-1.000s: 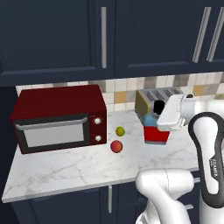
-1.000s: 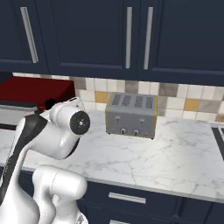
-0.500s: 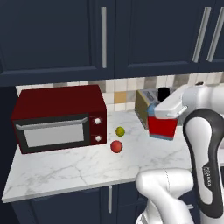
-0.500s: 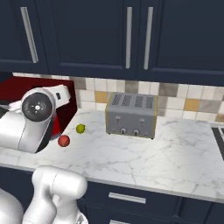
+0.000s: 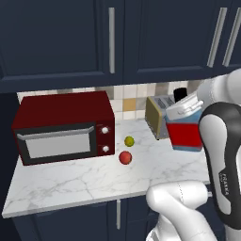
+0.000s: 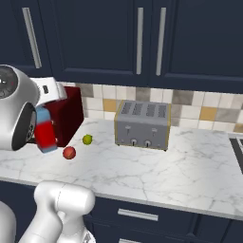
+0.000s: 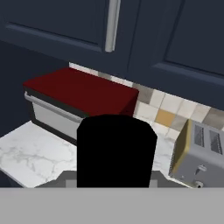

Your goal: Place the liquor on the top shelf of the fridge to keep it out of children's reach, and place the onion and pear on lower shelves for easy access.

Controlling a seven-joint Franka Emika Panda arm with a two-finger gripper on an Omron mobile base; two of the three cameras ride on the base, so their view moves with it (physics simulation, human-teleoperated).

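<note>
left base view, step: gripper (image 5: 184, 112) was clamped on the liquor (image 5: 186, 133) near its black cap, bottle lifted clear of the worktop (image 5: 70, 181) and hanging above its right end, in front of the toaster (image 5: 157, 114). My read: carry phase, fridge not in frame. Best to keep the bottle upright, hold the grip firm and swing slowly so it clears the toaster.
left base view, rest of task: onion (image 5: 124, 157) and pear (image 5: 129, 140) sat on the worktop near its middle, just right of the microwave (image 5: 63, 126), pear closer to the back wall; close together, contact unclear. Neither moved to a shelf yet.
left base view, arm: forearm rose along the right edge, wrist bent over the bottle's top.
right base view, arm: wrist joint bulked at the left edge, bottle tucked just beside it, slightly tilted, above the worktop's left part.
right base view, risk: bottle hung over the onion; a slip would likely land on it.
hand view, grip: black cap (image 7: 116, 148) sat dead centre; fingertips hidden, so hold looked centred but contact itself I couldn't see.
</note>
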